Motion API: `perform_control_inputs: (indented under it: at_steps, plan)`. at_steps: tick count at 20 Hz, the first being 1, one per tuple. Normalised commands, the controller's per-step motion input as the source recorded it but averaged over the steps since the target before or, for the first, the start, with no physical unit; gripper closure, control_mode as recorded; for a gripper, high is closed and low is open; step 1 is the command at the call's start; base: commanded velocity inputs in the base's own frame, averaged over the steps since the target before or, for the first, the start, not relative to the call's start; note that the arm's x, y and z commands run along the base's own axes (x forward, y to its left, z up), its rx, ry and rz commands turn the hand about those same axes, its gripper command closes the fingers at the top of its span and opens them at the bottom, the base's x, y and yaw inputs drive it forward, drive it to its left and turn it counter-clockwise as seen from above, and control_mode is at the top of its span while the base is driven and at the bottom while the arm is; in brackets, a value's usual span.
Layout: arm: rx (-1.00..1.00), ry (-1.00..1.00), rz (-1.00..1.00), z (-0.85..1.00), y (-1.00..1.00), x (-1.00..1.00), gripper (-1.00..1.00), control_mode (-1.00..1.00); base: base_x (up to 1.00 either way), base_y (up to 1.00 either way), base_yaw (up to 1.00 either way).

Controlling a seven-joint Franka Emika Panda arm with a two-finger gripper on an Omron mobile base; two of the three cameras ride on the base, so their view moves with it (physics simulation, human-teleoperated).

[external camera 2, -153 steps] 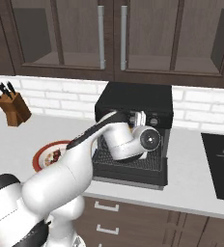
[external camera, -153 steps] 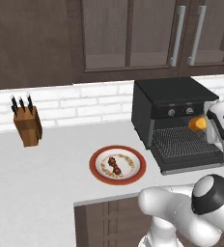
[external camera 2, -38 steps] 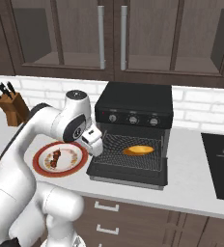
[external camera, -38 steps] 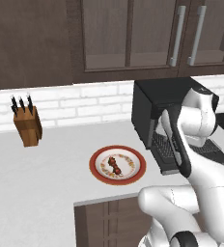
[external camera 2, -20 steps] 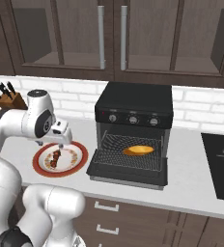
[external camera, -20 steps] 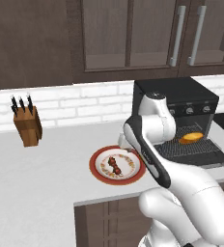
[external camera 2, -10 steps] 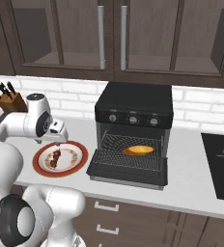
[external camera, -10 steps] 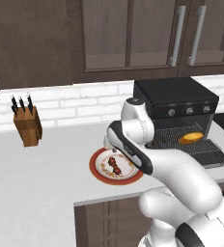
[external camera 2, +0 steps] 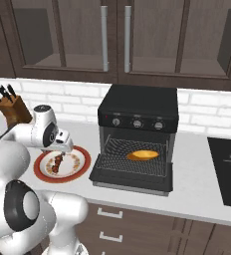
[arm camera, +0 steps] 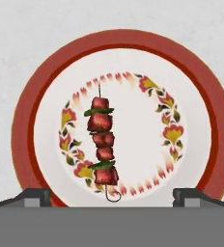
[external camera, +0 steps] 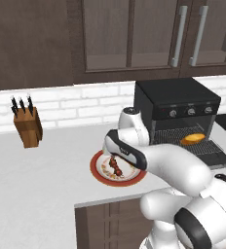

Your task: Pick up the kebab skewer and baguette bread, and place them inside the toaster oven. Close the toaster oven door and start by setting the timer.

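The kebab skewer [arm camera: 103, 142] lies on a red-rimmed plate [arm camera: 32, 96], directly below my gripper [arm camera: 112, 195], whose fingers stand wide open on either side of it and hold nothing. From the base, the skewer [external camera: 116, 167] [external camera 2: 57, 162] sits mid-plate [external camera: 96, 168] with the gripper [external camera: 113, 155] [external camera 2: 61, 151] hovering just above. The baguette bread [external camera: 193, 140] [external camera 2: 143, 156] rests on the wire rack inside the black toaster oven [external camera: 176, 99] [external camera 2: 137, 107]. The toaster oven door [external camera 2: 130, 179] hangs open, folded down flat.
A wooden knife block [external camera: 28, 127] [external camera 2: 13, 110] stands at the back left against the tiled wall. A black cooktop [external camera 2: 227, 169] lies right of the oven. The counter's front edge runs just below the plate.
My hand has swung left from the oven to a spot over the plate and dropped closer to the skewer. The baguette has been set down on the rack.
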Motion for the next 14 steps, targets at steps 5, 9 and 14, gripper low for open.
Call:
perform_control_inputs:
  at_steps: [5, 9, 14]
  plan:
    - [0.00, 0.00, 0.00, -0.32, 0.00, 0.21, -1.00, -1.00, 0.00, 0.00, 0.00]
    - [0.00, 0.00, 0.00, -0.30, 0.10, 0.24, -1.00, -1.00, 0.00, 0.00, 0.00]
    - [0.00, 0.00, 0.00, -0.43, 0.16, 0.21, -1.00, -1.00, 0.00, 0.00, 0.00]
